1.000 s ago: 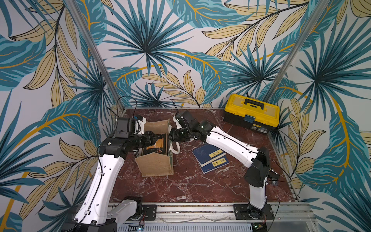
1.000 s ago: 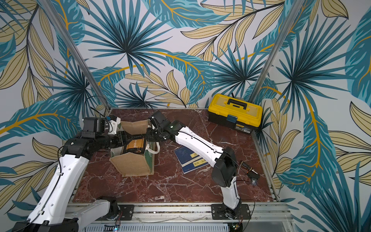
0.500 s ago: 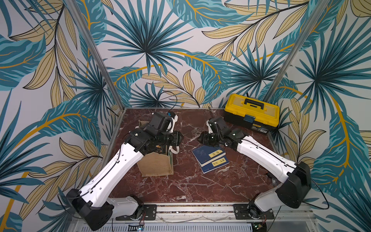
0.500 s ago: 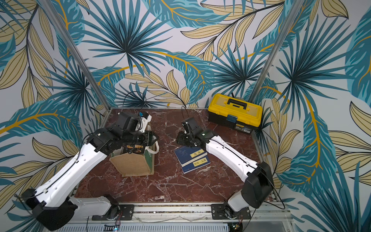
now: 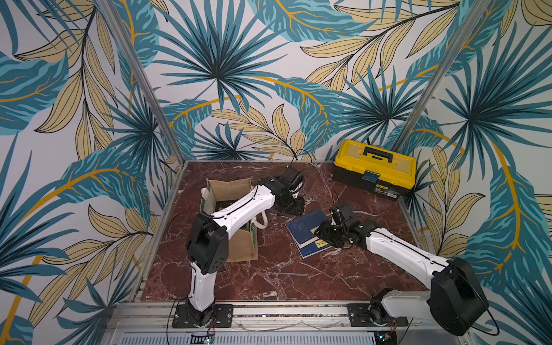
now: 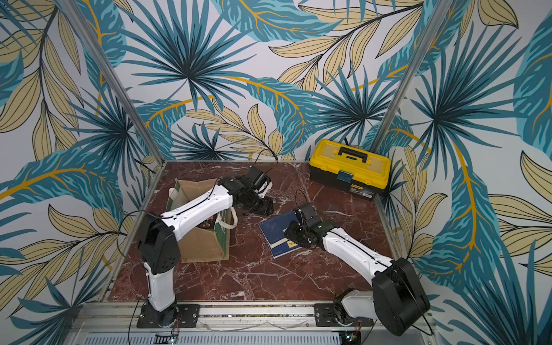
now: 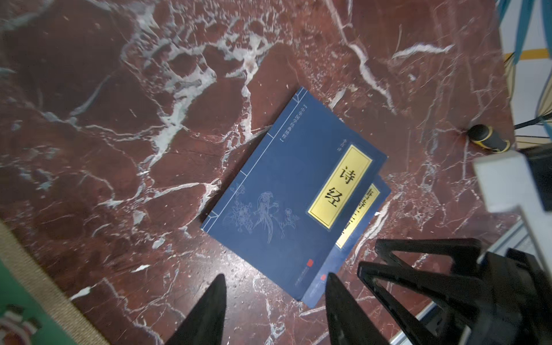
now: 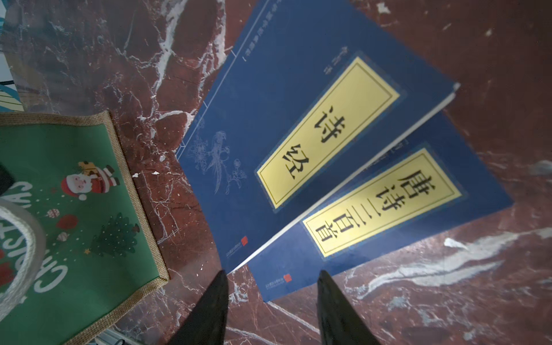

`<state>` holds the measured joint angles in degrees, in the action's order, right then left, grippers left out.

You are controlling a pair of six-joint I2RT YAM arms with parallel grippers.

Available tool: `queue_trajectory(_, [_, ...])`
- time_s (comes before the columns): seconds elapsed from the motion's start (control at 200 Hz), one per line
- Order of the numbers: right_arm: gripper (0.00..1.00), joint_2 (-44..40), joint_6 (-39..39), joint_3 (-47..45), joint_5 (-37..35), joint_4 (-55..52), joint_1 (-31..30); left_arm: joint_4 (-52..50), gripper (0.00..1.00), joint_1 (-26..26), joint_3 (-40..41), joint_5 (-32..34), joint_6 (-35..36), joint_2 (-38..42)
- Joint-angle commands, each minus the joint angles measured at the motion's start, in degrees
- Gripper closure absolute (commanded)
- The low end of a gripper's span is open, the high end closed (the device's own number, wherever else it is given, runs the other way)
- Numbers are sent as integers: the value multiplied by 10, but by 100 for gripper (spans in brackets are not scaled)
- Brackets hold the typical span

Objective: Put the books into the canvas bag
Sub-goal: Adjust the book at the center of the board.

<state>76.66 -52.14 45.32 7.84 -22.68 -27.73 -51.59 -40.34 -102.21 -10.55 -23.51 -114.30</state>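
Canvas bag (image 5: pixel 242 248) stands leftmost on the marble table (image 5: pixel 268 277); just right of it the left gripper (image 7: pixel 274 277) hovers with jaws apart and empty. Two navy books (image 5: pixel 301 233) lie flat and overlapped, long axis slanting left-to-right (spines toward the back), a corner just ahead of each jaw pair. Over their right edge the right gripper (image 8: pixel 271 274) gapes too, holding nothing.

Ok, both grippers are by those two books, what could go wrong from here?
The top book overlaps the lower book, so a pinch may drag or lift both. The left gripper and right gripper, both open, crowd one stack and could collide. The left arm lies over the bag and might tip it.
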Motion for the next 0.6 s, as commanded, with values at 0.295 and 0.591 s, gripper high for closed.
queue_trajectory(0.295, [56,110,3,17,47,47,24,6,44,28,-97,-64,-1,-138])
queue_trajectory(0.591, [64,128,18,18,58,54,47,56,44,36,-8,-90,-24,-118])
